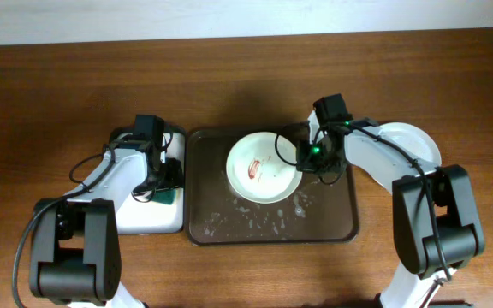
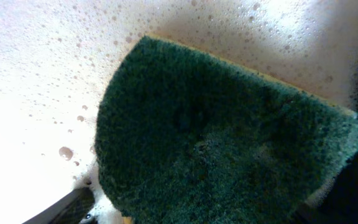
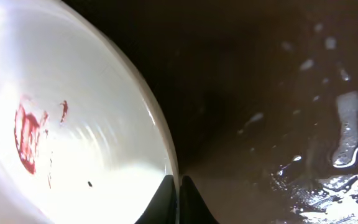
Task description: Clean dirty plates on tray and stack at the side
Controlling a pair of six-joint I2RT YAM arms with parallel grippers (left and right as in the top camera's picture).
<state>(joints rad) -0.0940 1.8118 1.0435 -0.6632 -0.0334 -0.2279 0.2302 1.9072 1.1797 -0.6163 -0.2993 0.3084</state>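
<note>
A pale green plate (image 1: pixel 262 168) smeared with red sauce sits in the dark brown tray (image 1: pixel 332 224). My right gripper (image 1: pixel 301 157) is shut on the plate's right rim. In the right wrist view the two fingers (image 3: pixel 179 190) pinch the rim of the plate (image 3: pixel 73 124), and the wet tray floor (image 3: pixel 278 93) shows beyond it. A white plate (image 1: pixel 414 142) lies on the table to the right of the tray, partly under my right arm. A third plate is not in view. My left gripper (image 1: pixel 164 178) is down on the green sponge (image 1: pixel 169 196), and its fingers (image 2: pixel 216 208) are still open around the sponge (image 2: pixel 216 143).
The small white-lined tray (image 1: pixel 148 218) stands left of the brown tray, and its floor (image 2: pixel 36 74) is covered in soap bubbles. Suds and water drops (image 1: pixel 255 224) lie on the front of the brown tray. Wooden table surrounds both trays.
</note>
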